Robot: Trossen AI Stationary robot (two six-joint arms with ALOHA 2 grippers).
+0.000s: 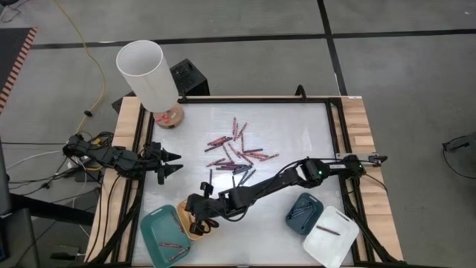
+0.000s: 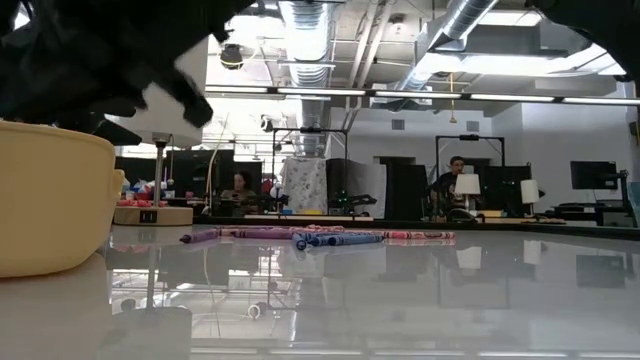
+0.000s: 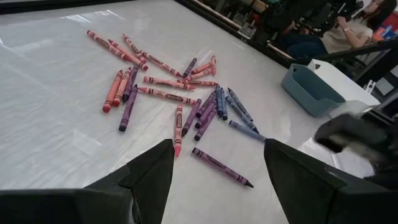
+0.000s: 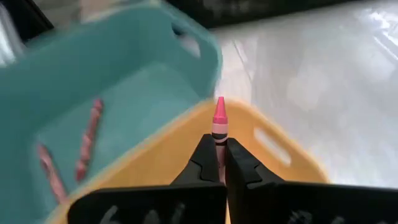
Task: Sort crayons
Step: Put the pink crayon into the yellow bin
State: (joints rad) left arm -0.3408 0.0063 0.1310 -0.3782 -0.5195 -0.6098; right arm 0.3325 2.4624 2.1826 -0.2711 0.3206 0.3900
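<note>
Several red, pink, purple and blue crayons point(image 1: 234, 152) lie loose on the white table top, also seen in the left wrist view as the crayons point(image 3: 180, 93). My right gripper point(image 4: 219, 142) reaches to the near left, shut on a pink crayon point(image 4: 219, 118) above the yellow tray point(image 4: 161, 155). The teal tray point(image 4: 124, 74) beside it holds two red crayons point(image 4: 90, 137). My left gripper point(image 3: 217, 144) waits open at the table's left edge, pointing at the pile. My right gripper pinches the pink crayon's lower part point(image 4: 218, 134) between its two fingers. The fingers lie along the crayon and slant down from the table's right. The pointed end sticks out ahead of the fingertips. The crayon hangs clear above the yellow tray point(image 1: 186, 217).
A dark-blue tray point(image 1: 303, 212) and a white tray point(image 1: 331, 237) stand at the near right, each with a crayon in it. A lamp with a white shade point(image 1: 149, 74) stands at the far left corner. People sit in the room beyond the table.
</note>
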